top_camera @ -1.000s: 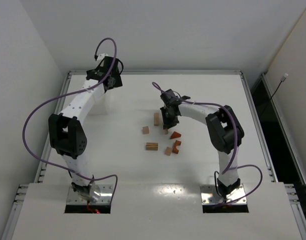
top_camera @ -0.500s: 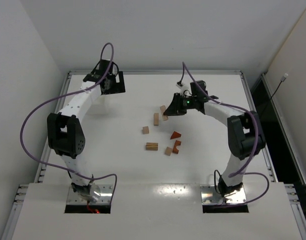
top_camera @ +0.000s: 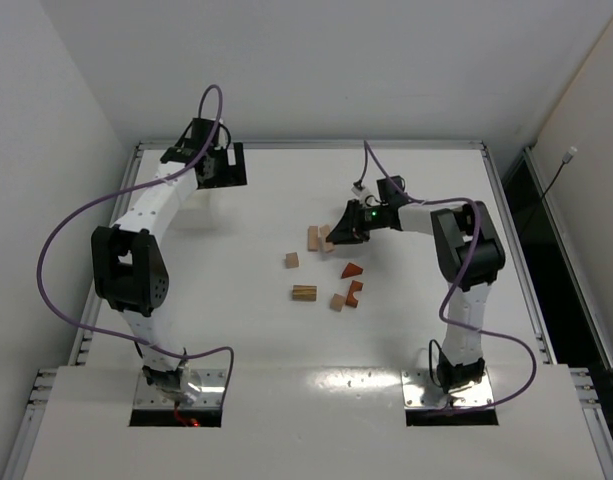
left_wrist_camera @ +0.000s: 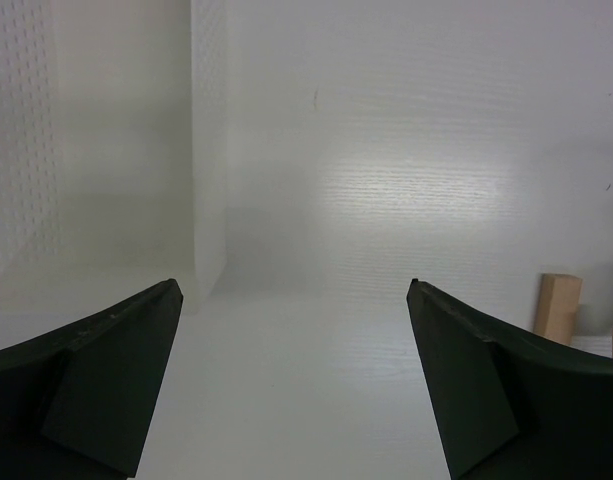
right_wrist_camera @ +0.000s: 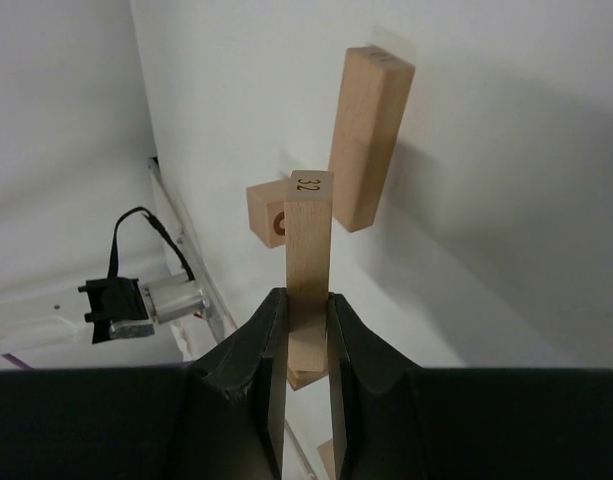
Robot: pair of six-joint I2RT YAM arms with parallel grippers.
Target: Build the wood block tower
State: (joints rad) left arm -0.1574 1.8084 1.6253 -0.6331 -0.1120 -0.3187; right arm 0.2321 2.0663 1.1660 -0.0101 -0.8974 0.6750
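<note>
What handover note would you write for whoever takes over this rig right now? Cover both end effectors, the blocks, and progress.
The left end effector is open and empty, at the far left of the table, away from the blocks.
The right end effector is shut on a tan bar, beside another tan bar.
Loose on the table: tan cube, striped bar, red wedge, red-brown arch, second tan cube.
Done: nothing visibly stacked.
Left: place the held bar, then stack the rest.

Light tan blocks (top_camera: 304, 293), reddish-brown wedges (top_camera: 351, 270), white table (top_camera: 236, 330), black jaws, white arms (top_camera: 161, 200) with black joints
</note>
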